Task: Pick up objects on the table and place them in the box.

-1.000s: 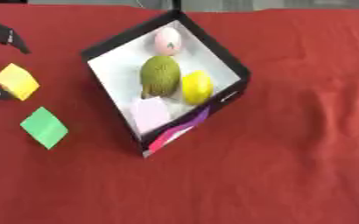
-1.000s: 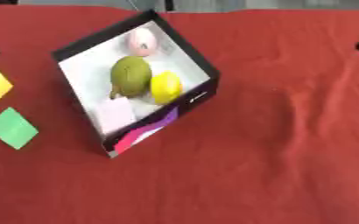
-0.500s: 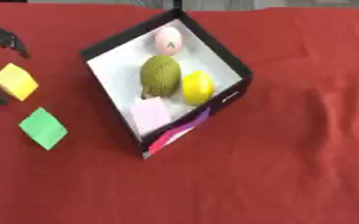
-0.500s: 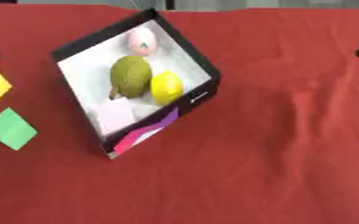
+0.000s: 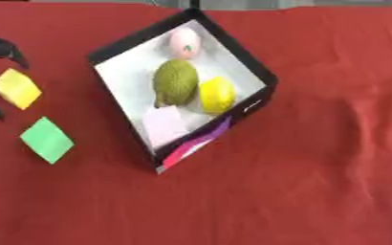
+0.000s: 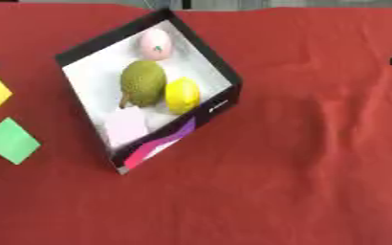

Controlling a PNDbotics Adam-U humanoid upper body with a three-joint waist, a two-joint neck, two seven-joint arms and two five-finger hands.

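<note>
**Box and loose items, red cloth**

Black box (image 5: 262,79), white inside, turned cornerwise; holds pink peach (image 5: 185,43), green spiky fruit (image 5: 175,82), yellow lemon (image 5: 217,94), pale pink square (image 5: 165,124). Yellow block (image 5: 16,88) and green block (image 5: 47,140) lie apart, left of it.

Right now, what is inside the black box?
Inside the box are a pink peach, a bumpy green fruit, a yellow lemon and a pale pink block. The green fruit hides part of the white floor, so anything under it cannot be seen.
</note>
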